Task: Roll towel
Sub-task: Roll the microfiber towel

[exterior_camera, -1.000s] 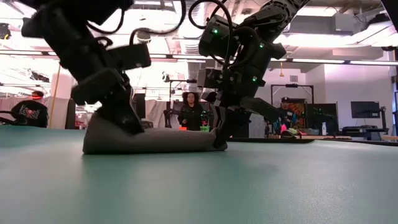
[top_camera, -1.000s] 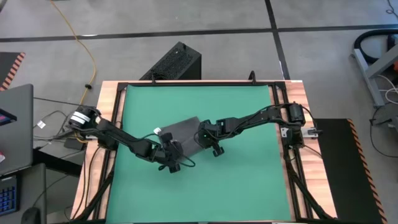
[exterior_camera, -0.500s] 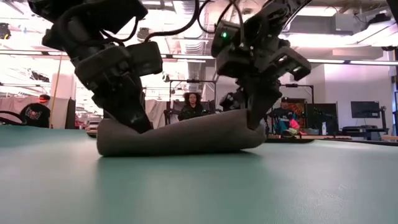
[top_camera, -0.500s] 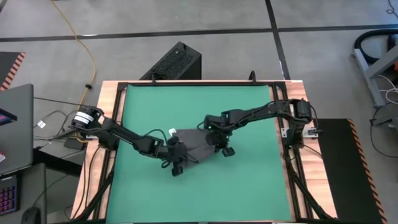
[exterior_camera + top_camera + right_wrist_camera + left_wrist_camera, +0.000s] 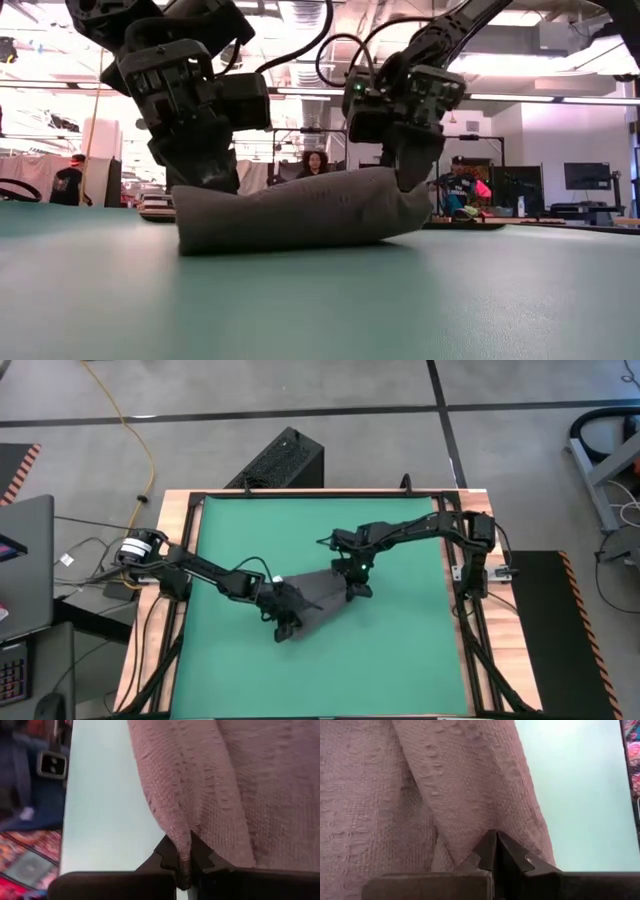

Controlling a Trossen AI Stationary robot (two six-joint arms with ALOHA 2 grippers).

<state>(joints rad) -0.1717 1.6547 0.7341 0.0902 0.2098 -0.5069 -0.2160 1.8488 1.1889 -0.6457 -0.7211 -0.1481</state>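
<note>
The dark grey towel [image 5: 318, 600] lies as a thick loose roll on the green mat [image 5: 400, 650] near the table's middle. In the low view the towel [image 5: 300, 212] rests on its underside, and its right end is raised a little. My left gripper [image 5: 284, 616] is shut at the roll's left end and my right gripper [image 5: 352, 584] is shut at its right end. Both slant downward. The white tag shows at the towel's far left corner. My left gripper pinches a ridge of cloth [image 5: 479, 827] at the roll's left end between its two shut fingers, slanting down from the table's left. That end rests on the mat. My right gripper pinches a raised fold [image 5: 179, 836] at the roll's right end between its two fingers, slanting down from the far right. That end [image 5: 405, 205] is lifted slightly and the cloth sags toward the middle.
Bare green mat lies all round the towel, inside a wooden frame [image 5: 180, 510]. A black box [image 5: 285, 458] stands on the floor beyond the far edge. In the low view, people [image 5: 314, 172] are in the room behind the table.
Both grippers have rolled their wrists and turned the towel over on itself, so the flat fold has become a thicker roll. The right gripper has gone up and slightly to the right, raising the roll's right end. The left gripper has shifted slightly toward the near edge.
</note>
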